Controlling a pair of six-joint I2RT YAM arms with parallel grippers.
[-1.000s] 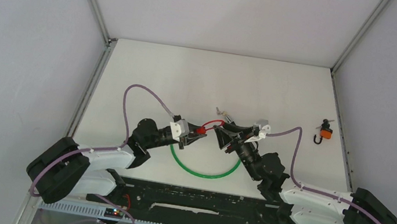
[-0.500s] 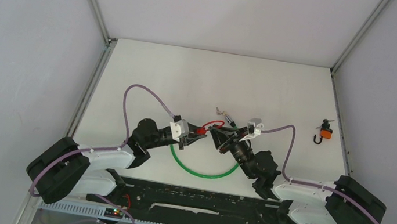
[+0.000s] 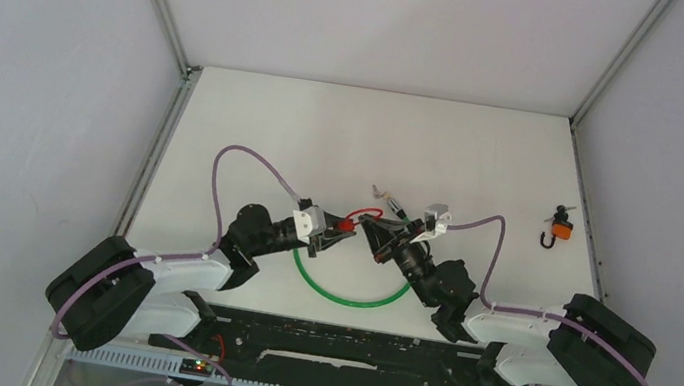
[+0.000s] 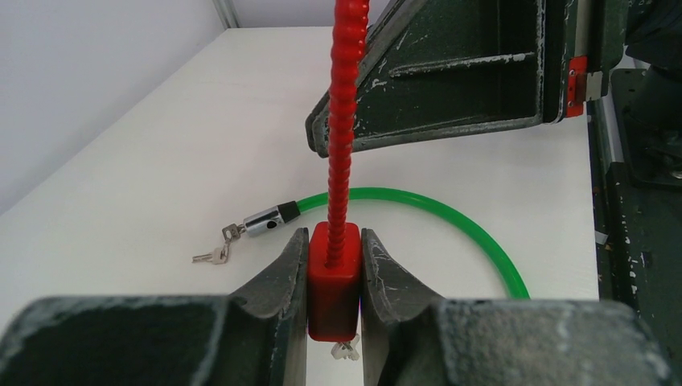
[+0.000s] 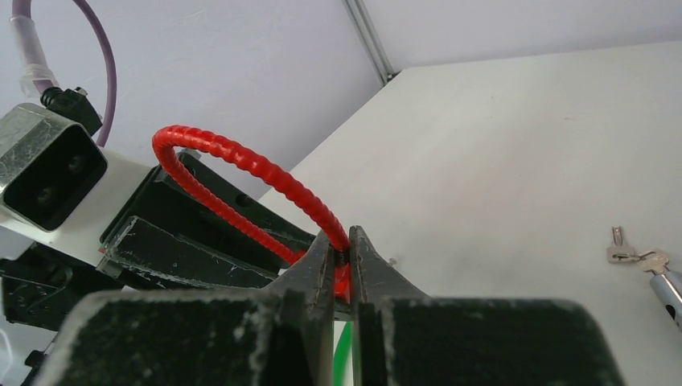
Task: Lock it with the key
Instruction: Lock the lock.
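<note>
Top external view has the left gripper [image 3: 337, 236] reaching in from the left over the white surface [image 3: 346, 133]. Its tips nearly meet those of the right gripper [image 3: 371, 229] around the middle. From the left wrist camera, the left jaws are clamped on either side of a red plastic lock body [image 4: 334, 285], which stands upright between them (a scrap of pale metal peeks out beneath it, too small to identify). A red ribbed cable [image 4: 342, 121] rises straight out of the lock body's top. From the right wrist camera, that cable arches over and comes down between the right jaws, which sit almost together and pinch its end. A green cable loop [image 3: 348, 300] lies flat on the surface, mostly on the near side of both grippers. Its silver metal cylinder end [image 4: 265, 221] rests just beyond them, with small silver keys [image 4: 213, 256] touching it. Well off to the right, near the surface's edge, sits a small orange padlock [image 3: 562, 229] with a black hook.
</note>
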